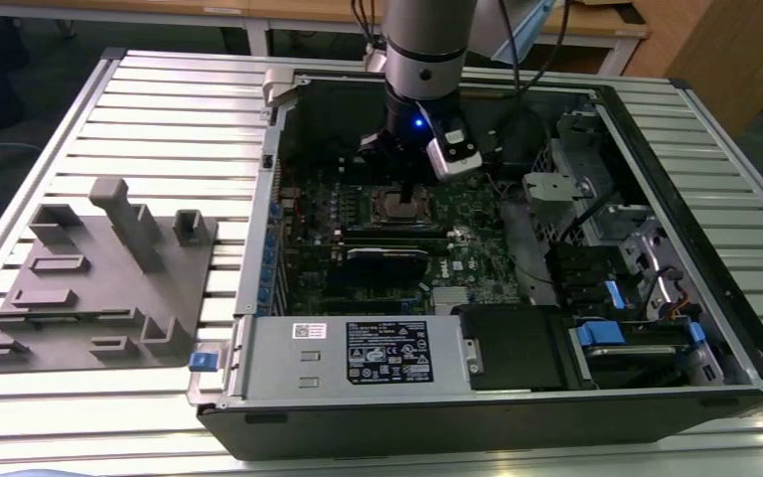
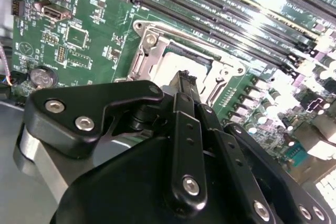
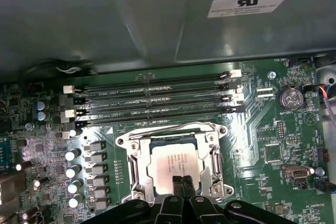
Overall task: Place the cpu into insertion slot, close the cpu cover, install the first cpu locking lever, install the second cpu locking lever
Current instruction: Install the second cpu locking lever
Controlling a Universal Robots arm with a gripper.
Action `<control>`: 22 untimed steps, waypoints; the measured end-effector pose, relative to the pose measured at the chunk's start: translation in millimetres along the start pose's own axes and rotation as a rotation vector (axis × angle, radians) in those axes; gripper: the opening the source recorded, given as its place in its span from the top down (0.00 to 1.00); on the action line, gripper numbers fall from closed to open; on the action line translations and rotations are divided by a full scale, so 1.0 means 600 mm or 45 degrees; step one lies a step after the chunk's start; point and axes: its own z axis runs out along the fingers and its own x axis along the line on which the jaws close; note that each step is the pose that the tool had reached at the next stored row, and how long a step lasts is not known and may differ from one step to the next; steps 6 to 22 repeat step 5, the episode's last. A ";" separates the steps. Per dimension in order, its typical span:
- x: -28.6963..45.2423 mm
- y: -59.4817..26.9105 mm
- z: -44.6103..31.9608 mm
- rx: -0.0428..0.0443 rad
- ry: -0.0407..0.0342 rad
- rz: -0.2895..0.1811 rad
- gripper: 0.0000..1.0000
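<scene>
With the cpu (image 3: 170,162) seated in the insertion slot (image 3: 137,167) and the cpu cover (image 3: 212,157) down, my clenched, empty gripper (image 3: 181,183) hovers above; lever status unclear.

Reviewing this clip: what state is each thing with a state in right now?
Small square silver-grey cpu: seated in the insertion slot.
Thin silvery metal cpu cover: closed flat around the cpu.
Square metal-rimmed insertion slot: filled.
Black gripper: shut, tips over the cpu's edge.
Black computer case: lying on its side, open.
</scene>
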 end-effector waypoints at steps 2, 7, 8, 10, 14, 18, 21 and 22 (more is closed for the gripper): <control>0.000 0.000 0.000 0.000 0.0000 0.000 0.90; -0.001 0.000 0.000 0.000 0.0000 0.000 0.90; -0.001 0.000 0.000 0.000 0.0000 0.000 0.90; -0.001 0.000 0.000 0.000 0.0000 0.000 0.90; -0.001 0.000 0.000 0.000 0.0000 0.000 0.90; -0.001 0.000 0.000 0.000 0.0000 0.000 0.90; -0.001 0.000 0.000 0.000 0.0000 0.000 0.90; -0.001 0.000 0.000 0.000 0.0000 0.000 0.90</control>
